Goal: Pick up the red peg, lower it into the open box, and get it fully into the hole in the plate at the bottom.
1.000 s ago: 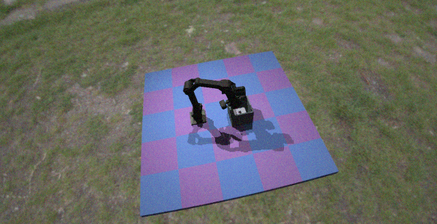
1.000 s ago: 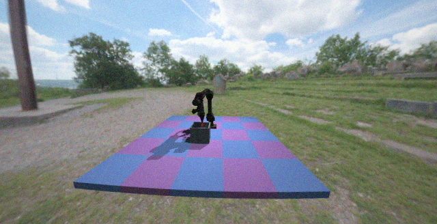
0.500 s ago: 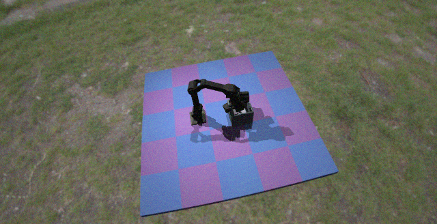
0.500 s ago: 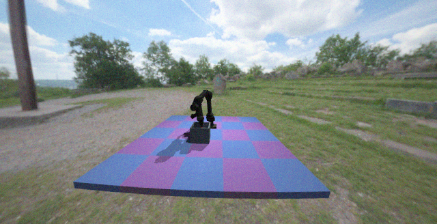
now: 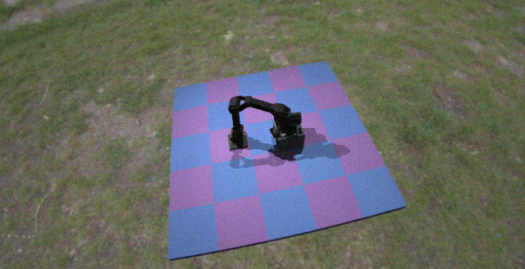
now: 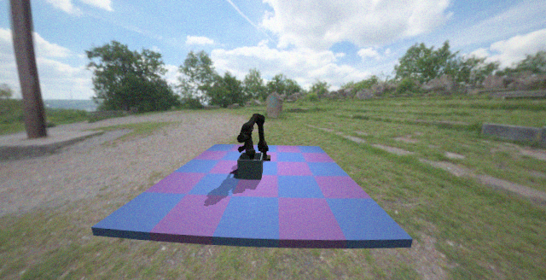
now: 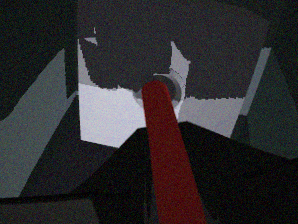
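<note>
Poking down toward a pale plate, the long, slim, red round peg [image 7: 167, 145] is clamped in the black parallel-jaw end effector [image 7: 163, 134] of the WidowX. In the wrist view it's a plain rod, darkish red, with a rounded-looking tip, and it runs from the bottom edge up to about the middle. The tip overlaps the round, grey-rimmed hole [image 7: 175, 89] in the flat white plate [image 7: 107, 117], with part of the rim peeking out beside and above it. Can't tell from this angle whether the tip is actually in the hole or just over it, but most of the peg is plainly outside it. A big dark shadow covers a good chunk of the plate.

As for the pose, the black jointed arm [image 5: 260, 104] [image 6: 257, 119] goes up from its base, bends over at the top and reaches across to the open, dark grey square box [image 5: 290, 143] [image 6: 250, 168], wrist end pointing down. The end effector is down at the box opening, and the box walls show on both sides in the wrist view. From the top and exterior views the peg itself can't be made out, since the arm and box walls hide that area. The box sits on the blue and purple checkered square bench [image 5: 283, 175] [image 6: 252, 216], near the arm's base.
</note>
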You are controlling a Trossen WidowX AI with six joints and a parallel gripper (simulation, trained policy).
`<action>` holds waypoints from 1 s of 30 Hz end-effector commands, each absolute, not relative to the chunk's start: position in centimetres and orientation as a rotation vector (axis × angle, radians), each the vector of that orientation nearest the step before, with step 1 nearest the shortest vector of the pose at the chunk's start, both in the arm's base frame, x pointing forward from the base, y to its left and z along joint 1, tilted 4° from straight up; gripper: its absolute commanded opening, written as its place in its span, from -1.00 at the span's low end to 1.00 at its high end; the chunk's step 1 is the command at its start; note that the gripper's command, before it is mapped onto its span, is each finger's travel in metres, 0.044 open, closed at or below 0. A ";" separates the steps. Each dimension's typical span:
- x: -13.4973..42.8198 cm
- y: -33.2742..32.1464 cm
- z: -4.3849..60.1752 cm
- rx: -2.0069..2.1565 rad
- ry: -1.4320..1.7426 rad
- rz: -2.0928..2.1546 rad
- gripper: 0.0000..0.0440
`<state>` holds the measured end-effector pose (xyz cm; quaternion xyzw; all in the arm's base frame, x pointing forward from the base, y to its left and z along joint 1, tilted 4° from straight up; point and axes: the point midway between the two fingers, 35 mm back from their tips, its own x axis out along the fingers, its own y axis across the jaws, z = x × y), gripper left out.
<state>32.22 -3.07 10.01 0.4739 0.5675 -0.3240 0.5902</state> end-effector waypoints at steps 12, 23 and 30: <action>31.8 -3.6 7.4 1.081 1.426 -0.763 -0.38; 33.8 -3.8 9.5 1.164 1.427 -0.683 -0.36; 35.1 -3.8 11.3 1.217 1.410 -0.604 -0.34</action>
